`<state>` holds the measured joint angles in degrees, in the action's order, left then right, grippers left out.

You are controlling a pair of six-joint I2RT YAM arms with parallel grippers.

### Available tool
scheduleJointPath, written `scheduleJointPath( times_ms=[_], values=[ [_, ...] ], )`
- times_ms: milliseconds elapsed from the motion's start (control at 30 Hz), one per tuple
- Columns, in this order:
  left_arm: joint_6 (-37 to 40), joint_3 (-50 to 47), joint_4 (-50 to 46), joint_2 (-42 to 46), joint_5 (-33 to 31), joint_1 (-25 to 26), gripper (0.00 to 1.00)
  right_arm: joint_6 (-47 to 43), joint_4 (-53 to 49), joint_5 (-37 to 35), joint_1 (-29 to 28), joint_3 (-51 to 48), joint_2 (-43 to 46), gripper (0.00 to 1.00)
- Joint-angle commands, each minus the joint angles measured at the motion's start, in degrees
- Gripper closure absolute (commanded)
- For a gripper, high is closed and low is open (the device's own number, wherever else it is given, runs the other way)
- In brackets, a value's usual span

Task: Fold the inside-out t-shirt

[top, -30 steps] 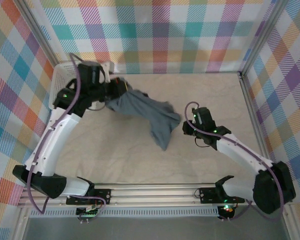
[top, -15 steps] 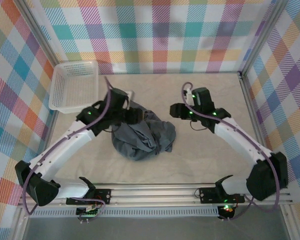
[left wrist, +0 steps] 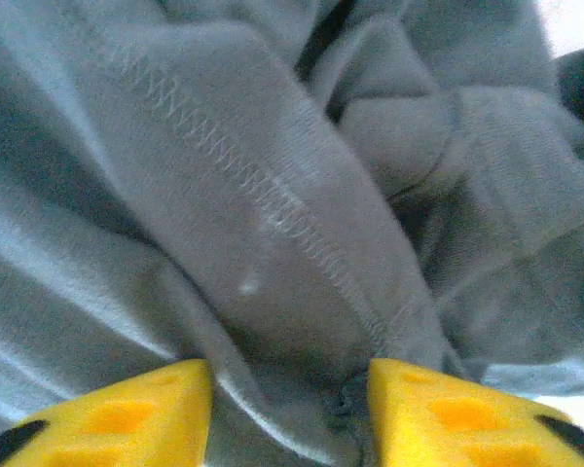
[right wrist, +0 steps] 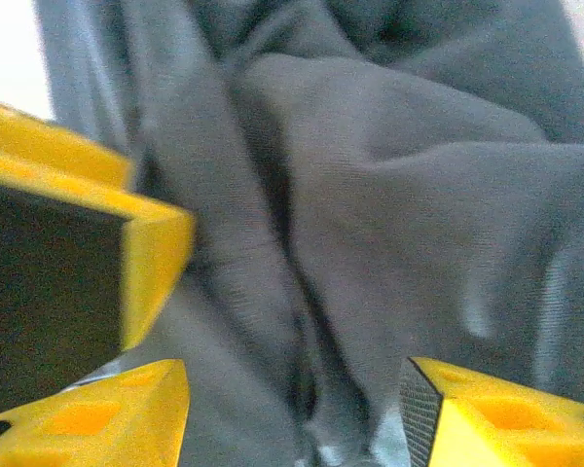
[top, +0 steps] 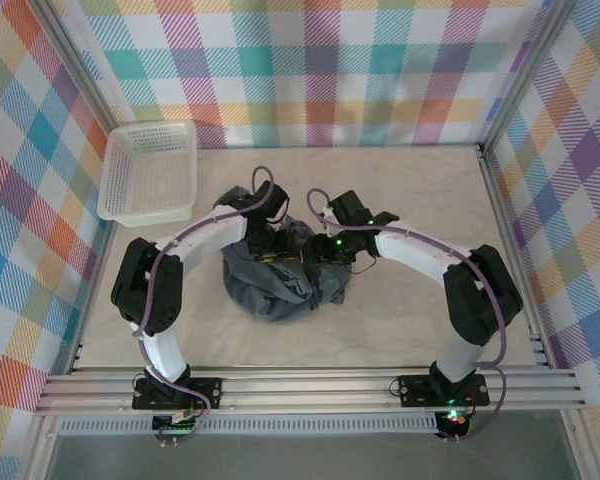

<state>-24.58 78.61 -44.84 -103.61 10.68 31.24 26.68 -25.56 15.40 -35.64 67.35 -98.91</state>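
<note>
The dark slate-grey t-shirt (top: 280,285) lies crumpled in a heap at the middle of the table, its stitched seams facing out (left wrist: 273,195). My left gripper (top: 271,246) is down on the heap's upper left, open, with a fold of cloth bulging between its yellow fingers (left wrist: 290,413). My right gripper (top: 323,250) is on the heap's upper right, also open, with folds of the t-shirt (right wrist: 389,195) between its fingers (right wrist: 294,413). The two grippers nearly meet. A yellow finger of the left gripper (right wrist: 146,243) shows in the right wrist view.
A white mesh basket (top: 148,172) stands at the back left corner. Plaid walls enclose the pale table (top: 430,320) on three sides. The metal rail (top: 300,385) with the arm bases runs along the near edge.
The shirt, held stretched near the basket a second ago, dropped into a heap at the centre. Since then both grippers have moved in onto the heap's top, the right one from the right.
</note>
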Motion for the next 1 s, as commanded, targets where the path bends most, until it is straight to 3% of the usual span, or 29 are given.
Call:
scheduleJointPath(
  times_ms=[0,33,67,133,167,333,433,500,567,633,733,800,867,967],
  values=[
    [-0.8,-1.1,-1.0,1.9,-0.6,-0.4,0.81,-0.7,-5.8,-6.9,-0.2,3.3,-4.2,0.43],
    [-1.1,-1.5,-1.1,2.6,-1.7,-0.6,0.93,-1.6,-7.1,-9.0,-0.1,4.1,-5.7,0.53],
    [-1.3,-1.9,-1.2,3.7,-2.8,-1.1,1.0,-2.1,-7.6,-11.4,0.4,4.2,-6.5,0.69],
    [-1.6,-2.7,-1.3,6.8,-4.4,-2.9,1.0,-2.1,-6.9,-14.3,3.0,2.3,-6.2,0.98],
    [-1.7,-3.4,-1.2,8.7,-4.6,-4.4,1.0,-1.5,-6.3,-14.9,5.3,0.6,-5.5,1.0],
    [-0.4,-6.9,-1.8,16.8,-5.0,-12.0,1.0,-0.3,-2.5,-17.2,16.1,-8.7,-0.2,1.0],
    [1.5,-8.6,-3.1,17.7,-6.0,-13.3,1.0,0.1,-2.6,-18.1,18.4,-11.6,3.3,1.0],
    [1.2,-10.5,-3.0,17.6,-6.1,-13.3,1.0,-0.3,-1.9,-14.9,18.2,-12.2,6.9,1.0],
    [0.0,-12.2,-3.4,17.9,-9.0,-13.3,1.0,-0.8,-0.8,-10.5,16.5,-11.7,10.5,0.95],
    [-1.9,-12.6,-6.5,18.7,-18.2,-13.3,1.0,-0.9,-1.4,-10.6,12.2,-9.3,13.0,0.87],
    [-8.3,-12.1,-13.6,20.7,-41.5,-13.6,1.0,-1.1,-2.0,-12.4,2.4,-4.6,12.8,0.76],
    [-11.8,-12.0,-17.8,22.1,-52.3,-14.3,1.0,-0.6,-1.7,-12.5,-3.5,-1.3,9.9,0.65],
    [-11.9,-12.0,-18.6,23.6,-53.8,-14.8,0.93,0.3,-1.2,-13.6,-6.3,1.1,6.3,0.52],
    [-10.4,-12.3,-16.0,26.2,-48.5,-14.9,0.7,1.0,0.5,-13.1,-6.9,3.4,0.6,0.44]
  ],
)
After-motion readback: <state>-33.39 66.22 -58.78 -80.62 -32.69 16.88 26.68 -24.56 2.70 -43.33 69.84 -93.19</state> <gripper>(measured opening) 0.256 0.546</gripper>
